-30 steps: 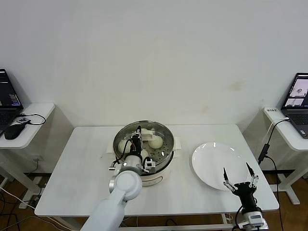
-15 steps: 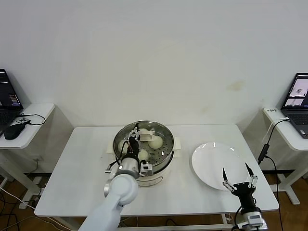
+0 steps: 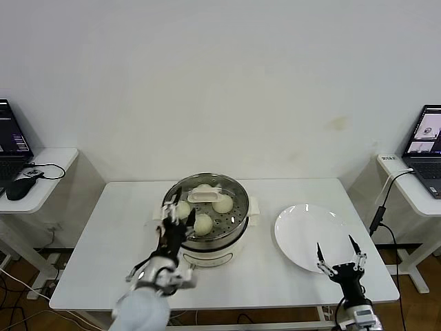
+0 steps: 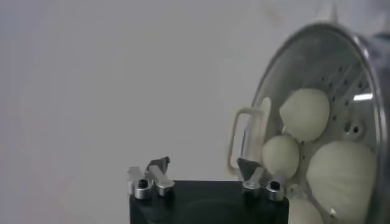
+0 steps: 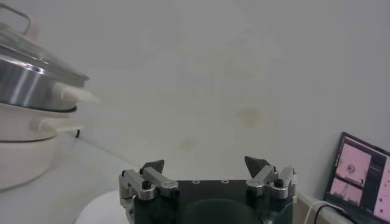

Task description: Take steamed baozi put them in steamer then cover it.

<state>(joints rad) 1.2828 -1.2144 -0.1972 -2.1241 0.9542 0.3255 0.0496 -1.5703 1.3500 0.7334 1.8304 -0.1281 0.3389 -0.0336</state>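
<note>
Left gripper (image 3: 172, 222), open and empty, is pulling back toward seven o'clock from the steamer (image 3: 207, 238). Cover (image 3: 205, 196) now is sitting over the baozi (image 3: 203, 223). Job looks finished. Right gripper (image 3: 340, 256) is waiting open by the plate (image 3: 303, 227).

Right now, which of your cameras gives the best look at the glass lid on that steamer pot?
The head view: the cover shows whole on the steamer, with its handle and the steamed baozi beneath. The left wrist view shows only part of it, seen close with the handle. The right wrist view catches just its edge.
</note>
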